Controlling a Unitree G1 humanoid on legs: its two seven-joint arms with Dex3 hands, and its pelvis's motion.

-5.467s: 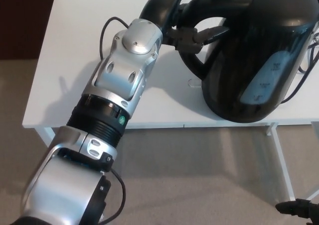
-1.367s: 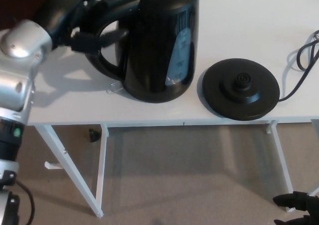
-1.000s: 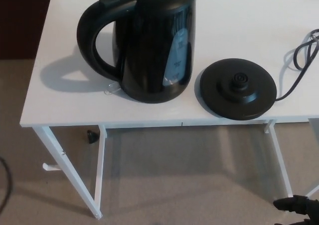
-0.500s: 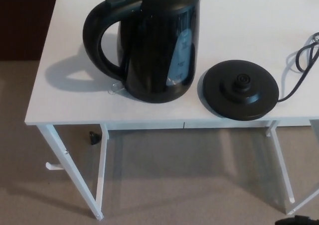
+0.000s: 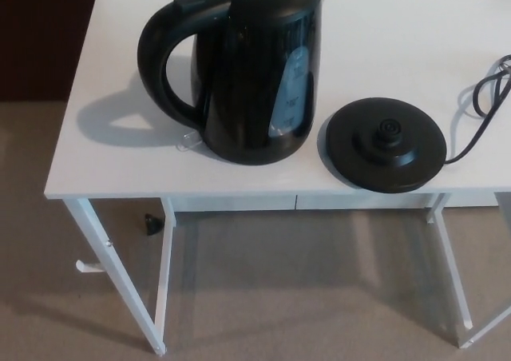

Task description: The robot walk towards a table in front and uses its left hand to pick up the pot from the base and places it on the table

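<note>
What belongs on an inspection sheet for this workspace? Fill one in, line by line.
Surface: white rectangular table, the pot's shadow on it.
Job's things: black plastic electric pot upright on the table, beside and not on the round black base.
Clutter: small clear tab at the pot's foot.
Hands: neither in view.
Cables: black cord runs from the base towards the right edge.
Surroundings: beige carpet; small black object under the table; dark brown panel behind, left.
</note>
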